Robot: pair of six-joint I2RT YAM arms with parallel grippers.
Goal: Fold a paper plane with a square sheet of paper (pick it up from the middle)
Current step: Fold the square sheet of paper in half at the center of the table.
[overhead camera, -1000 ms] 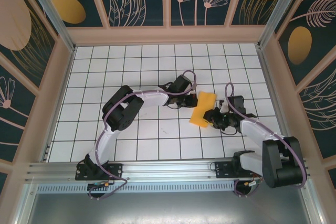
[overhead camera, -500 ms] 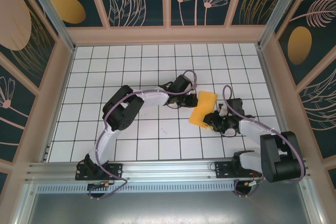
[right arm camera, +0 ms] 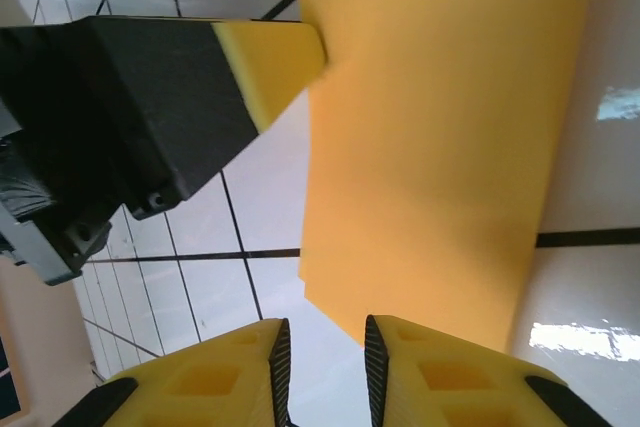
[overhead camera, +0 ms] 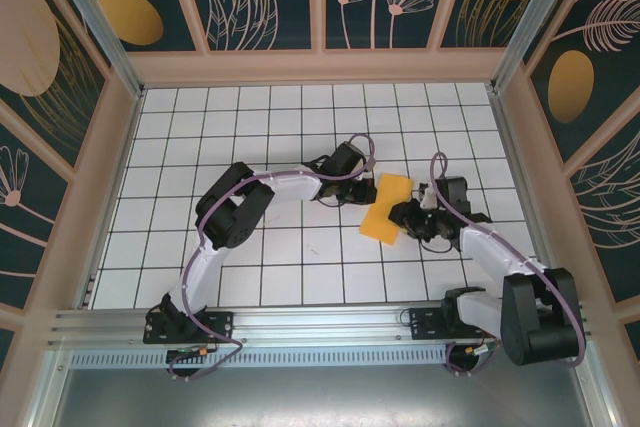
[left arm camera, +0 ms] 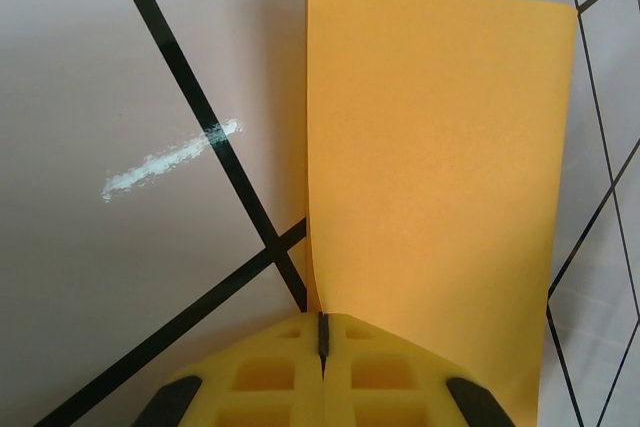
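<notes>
The orange-yellow sheet of paper (overhead camera: 385, 207) shows as a narrow oblong, right of the table's middle. My left gripper (overhead camera: 368, 190) is shut on its left long edge; in the left wrist view the yellow fingers (left arm camera: 322, 319) meet on the paper (left arm camera: 440, 147), which rises away from them. My right gripper (overhead camera: 402, 217) sits at the sheet's right long edge. In the right wrist view its jaws (right arm camera: 325, 342) stand a little apart with bare table between them, and the paper's (right arm camera: 440, 127) lower corner lies just past the right fingertip. The left gripper's finger (right arm camera: 270, 57) pinches the left edge there.
The white gridded table (overhead camera: 260, 247) is ringed by wooden walls (overhead camera: 320, 67) on three sides. A metal rail (overhead camera: 320, 322) with both arm bases runs along the near edge. A white scuff mark (left arm camera: 170, 159) lies on a grid line left of the paper.
My right gripper has shifted slightly up the table, closer along the paper's right side. The left gripper and the sheet have stayed put.
</notes>
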